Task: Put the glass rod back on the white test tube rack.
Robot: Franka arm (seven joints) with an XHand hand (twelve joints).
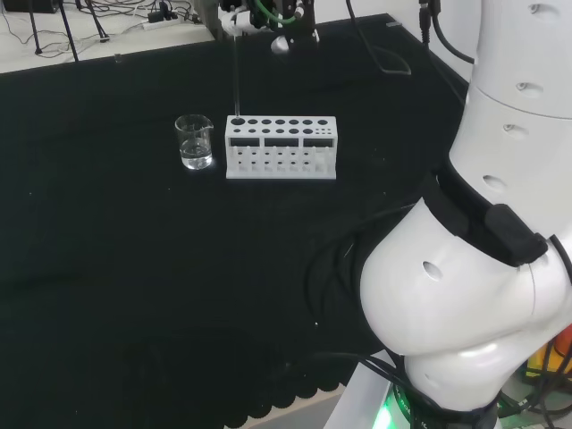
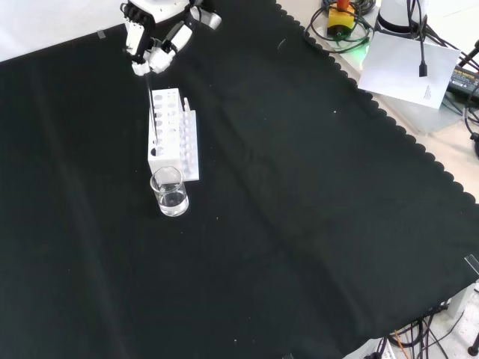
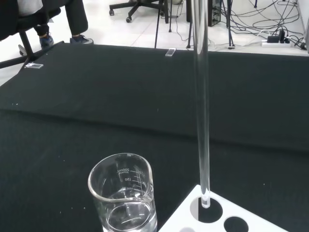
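Beaker (image 3: 123, 200) with some water sits just left of the rack (image 3: 227, 217) in wrist view; my hand (image 2: 153, 46) pinches the rod (image 3: 202, 96) upright, tip just entering the corner hole. Lowering and letting go remain, I reckon.

Small glass beaker (image 1: 195, 142) stands upright on my black cloth (image 1: 134, 268), a little clear liquid in its bottom. Front view puts it (image 2: 171, 191) nearest the camera. White paper sheet (image 2: 408, 67) lies off the cloth's far right corner, cables beside it.
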